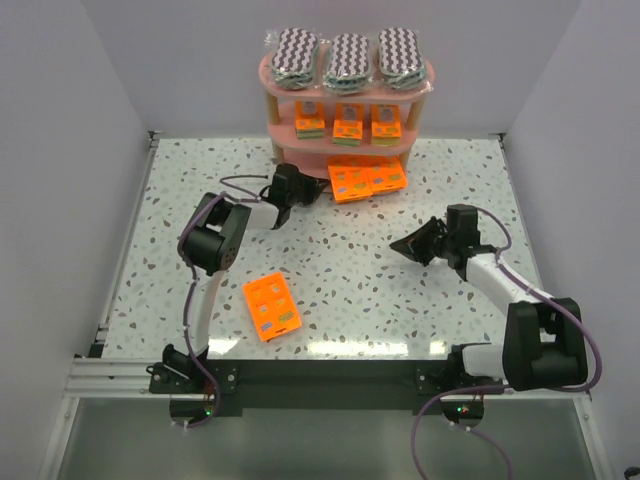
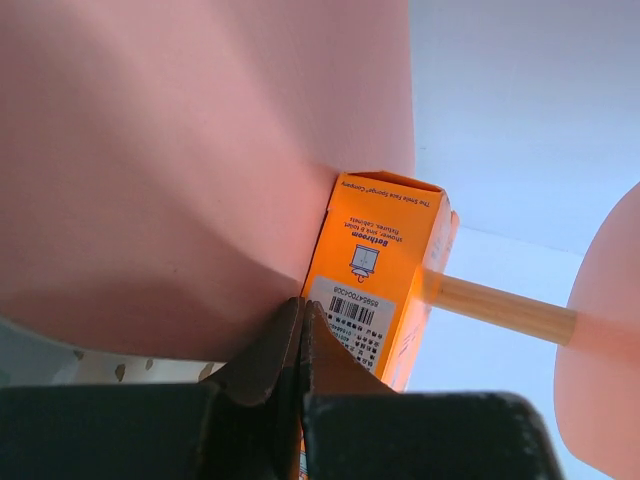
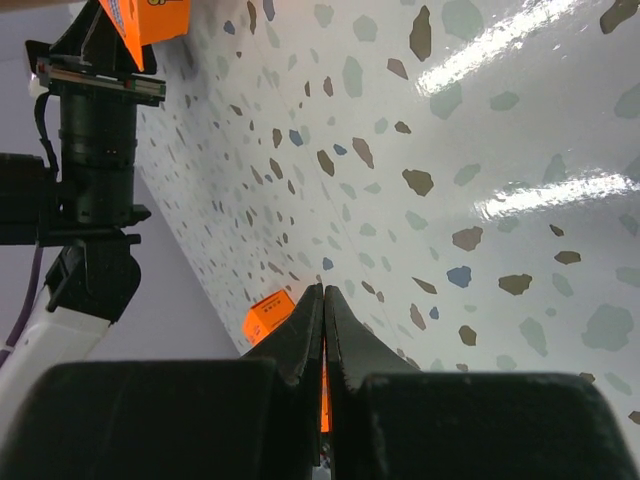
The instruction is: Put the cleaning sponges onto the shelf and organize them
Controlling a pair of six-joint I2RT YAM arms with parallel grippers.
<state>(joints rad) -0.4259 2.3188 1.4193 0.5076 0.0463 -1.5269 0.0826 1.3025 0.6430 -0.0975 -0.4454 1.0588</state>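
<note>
The pink shelf stands at the back centre. Three zigzag sponge packs lie side by side on its top board. Three small orange packets stand on the middle tier. Two larger orange packets lie at the bottom tier, sticking out in front. Another larger orange packet lies on the table near the left arm. My left gripper is shut and empty, its tips against an orange packet under a pink board. My right gripper is shut and empty above the table; it also shows in the right wrist view.
White walls close in the speckled table on the left, back and right. A pale wooden shelf post runs beside the orange packet. The left arm shows in the right wrist view, with the loose orange packet beyond my right jaws.
</note>
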